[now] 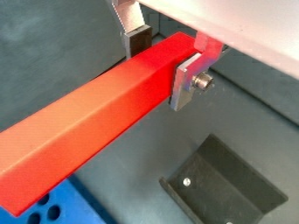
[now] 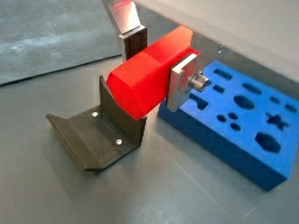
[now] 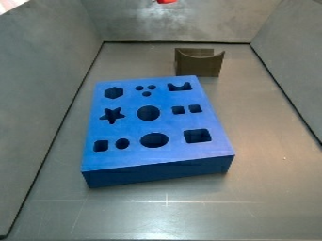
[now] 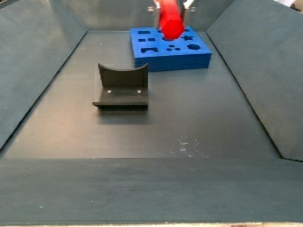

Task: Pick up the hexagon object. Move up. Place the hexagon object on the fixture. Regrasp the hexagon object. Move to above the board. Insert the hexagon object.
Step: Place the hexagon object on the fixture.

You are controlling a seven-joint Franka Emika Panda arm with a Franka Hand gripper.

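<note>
Clearly, the biggest thing is the dark grey surface (image 3: 270, 132), which has low walls on its sides. On it lies the board (image 3: 157, 127), a thick blue block with many cutouts: a hexagon, a star, circles, squares and an oval. It lies flat in the middle part of the surface, and in a side view (image 4: 169, 49) it is seen toward the far edge.

The hexagon object (image 1: 93, 118) is the next in size, a bright red glossy prism. It is held up in the air, not touching the surface, and in a side view (image 4: 172, 18) it hangs in front of the board. In a wrist view (image 2: 149, 70) its end face is above the fixture.

The fixture (image 2: 100, 131) is a small dark bracket with a curved notch; it stands on the surface near the board, apart from it, in both side views (image 3: 199, 60) (image 4: 120, 86).

The gripper (image 1: 163, 66) is closed on the hexagon object, with one silver finger plate (image 1: 187, 80) pressed flat on its side and the other finger on the opposite side.
</note>
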